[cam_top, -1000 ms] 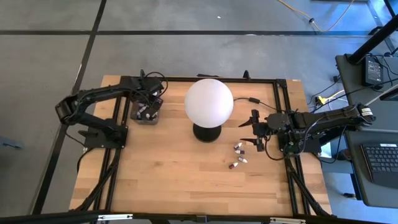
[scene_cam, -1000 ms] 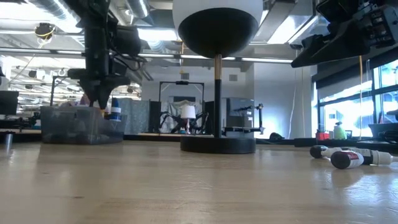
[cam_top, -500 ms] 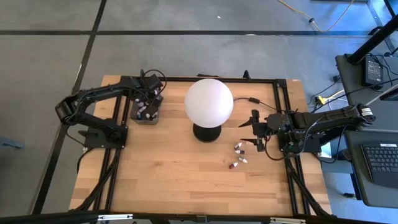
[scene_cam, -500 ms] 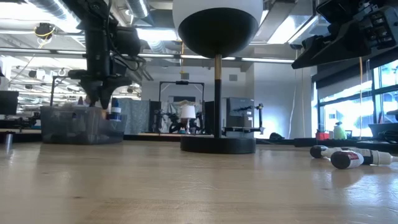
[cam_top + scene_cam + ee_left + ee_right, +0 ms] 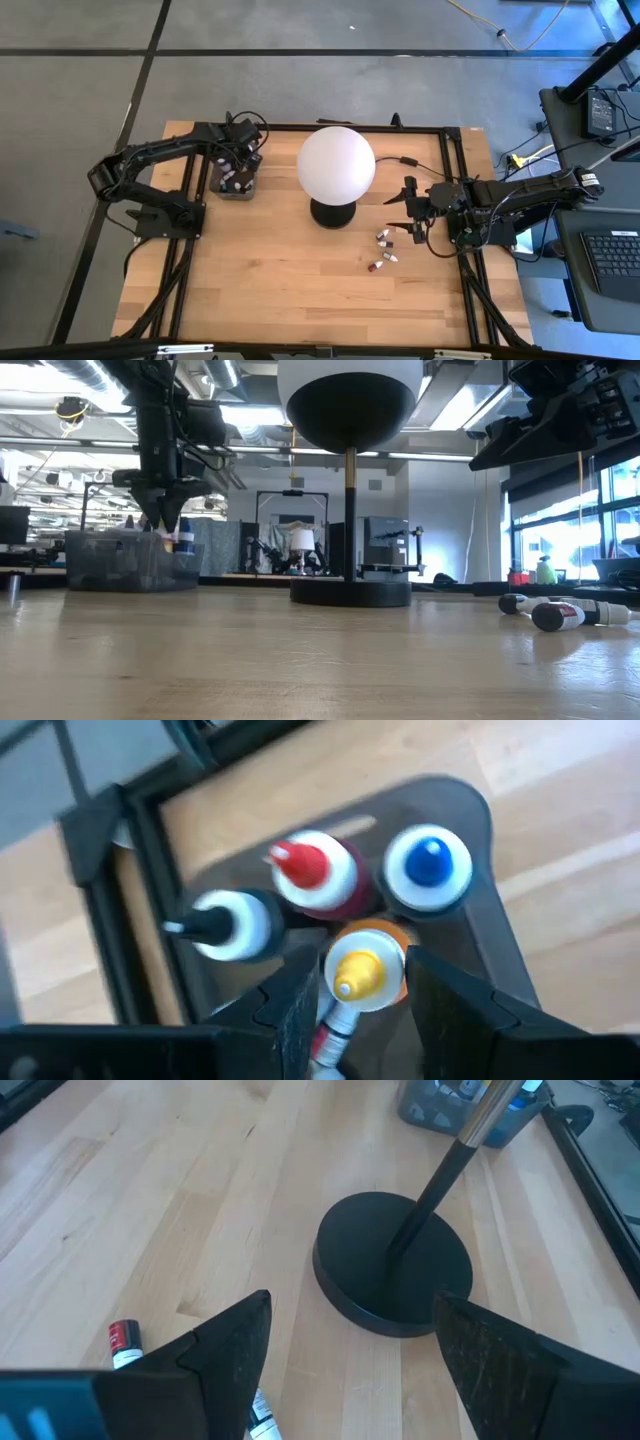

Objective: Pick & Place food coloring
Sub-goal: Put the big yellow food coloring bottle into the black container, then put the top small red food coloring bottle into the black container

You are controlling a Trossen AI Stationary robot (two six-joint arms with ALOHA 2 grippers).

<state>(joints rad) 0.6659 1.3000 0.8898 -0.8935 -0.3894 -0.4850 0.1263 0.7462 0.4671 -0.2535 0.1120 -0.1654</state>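
Note:
Several small food coloring bottles stand upright in the dark tray [image 5: 226, 192] at the table's far left. In the left wrist view they are a red-tipped bottle [image 5: 305, 870], a blue-tipped bottle [image 5: 428, 865], a dark-tipped bottle [image 5: 225, 925] and the orange bottle with a yellow tip [image 5: 362, 975]. My left gripper [image 5: 362, 1005] hangs over the tray, pointing down and open, one finger on each side of the orange bottle. A few more bottles [image 5: 383, 240] lie on their sides on the wood right of centre. My right gripper [image 5: 412, 212] hovers open just beyond them. My left gripper comes from above with a finger [image 5: 300, 1005] on each side of the orange bottle's white cap [image 5: 385, 990]. Whether the fingers touch the cap cannot be told. The bottle stands upright in the tray among the others.
A white globe lamp [image 5: 336, 165] stands mid-table on a round black base [image 5: 390, 1265], between the tray and the loose bottles [image 5: 560, 615]. A black metal frame [image 5: 300, 127] runs along the table's far edge and sides. Bare wood fills the near half.
My left gripper has shifted a little toward the table's far edge over the tray. The right arm and the bottles have kept still.

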